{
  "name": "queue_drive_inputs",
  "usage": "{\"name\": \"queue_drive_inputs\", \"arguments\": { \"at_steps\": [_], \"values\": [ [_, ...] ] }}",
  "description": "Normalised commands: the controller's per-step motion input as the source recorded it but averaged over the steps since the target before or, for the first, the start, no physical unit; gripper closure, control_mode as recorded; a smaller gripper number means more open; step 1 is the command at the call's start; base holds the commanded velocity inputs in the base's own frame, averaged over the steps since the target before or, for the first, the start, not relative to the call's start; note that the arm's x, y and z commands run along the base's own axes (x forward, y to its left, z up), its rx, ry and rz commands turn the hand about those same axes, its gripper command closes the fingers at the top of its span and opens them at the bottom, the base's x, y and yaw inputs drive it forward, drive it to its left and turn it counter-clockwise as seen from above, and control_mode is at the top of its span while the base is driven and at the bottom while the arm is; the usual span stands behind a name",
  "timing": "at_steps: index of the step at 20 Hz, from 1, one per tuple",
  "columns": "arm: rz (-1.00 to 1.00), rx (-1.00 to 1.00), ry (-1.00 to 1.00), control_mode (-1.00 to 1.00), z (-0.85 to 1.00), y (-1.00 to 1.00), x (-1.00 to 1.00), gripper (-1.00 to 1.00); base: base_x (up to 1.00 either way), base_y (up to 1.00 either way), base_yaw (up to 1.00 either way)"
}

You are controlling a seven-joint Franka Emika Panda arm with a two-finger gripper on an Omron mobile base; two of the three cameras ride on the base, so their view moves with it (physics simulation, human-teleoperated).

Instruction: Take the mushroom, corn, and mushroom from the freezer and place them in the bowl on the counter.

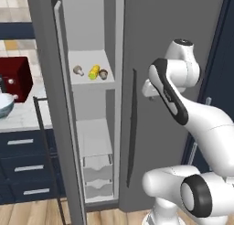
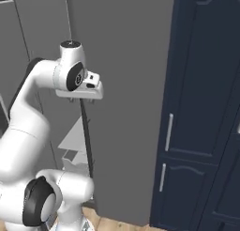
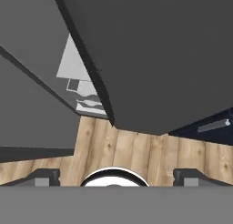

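The freezer [image 1: 116,59] stands with its left door [image 1: 45,105] swung open, showing pale shelves. On the middle shelf lie a mushroom [image 1: 78,70], the yellow corn [image 1: 93,72] and a second mushroom [image 1: 103,73] in a row. The bowl [image 1: 4,105] sits at the far left on the marbled counter [image 1: 23,121]. My gripper [image 3: 116,177] is open, its fingertips [image 3: 45,176] wide apart with nothing between them. It points down at the wooden floor in front of the closed dark-grey panel, right of the shelf opening, close to the long dark handle [image 2: 86,136].
A dark red microwave [image 1: 16,77] stands on the counter behind the bowl. Navy drawers [image 1: 27,167] with silver handles run below the counter. Tall navy cabinet doors [image 2: 201,108] stand right of the freezer. The freezer's lower drawers [image 1: 97,176] show beneath the shelves.
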Motion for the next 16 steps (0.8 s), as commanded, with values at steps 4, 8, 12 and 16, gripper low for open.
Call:
{"name": "queue_drive_inputs", "arguments": {
  "at_steps": [4, 8, 12, 16],
  "values": [
    [0.00, 0.00, 0.00, 1.00, 0.00, 0.00, 0.00, -1.00, 0.00, 0.61, 0.36],
    [0.00, 0.00, 0.00, 1.00, 0.00, 0.00, 0.00, -1.00, 0.01, 0.20, 0.39],
    [0.00, 0.00, 0.00, 1.00, 0.00, 0.00, 0.00, -1.00, 0.03, 0.10, 0.08],
    [0.00, 0.00, 0.00, 1.00, 0.00, 0.00, 0.00, -1.00, 0.19, 0.01, 0.21]
  ]
}}
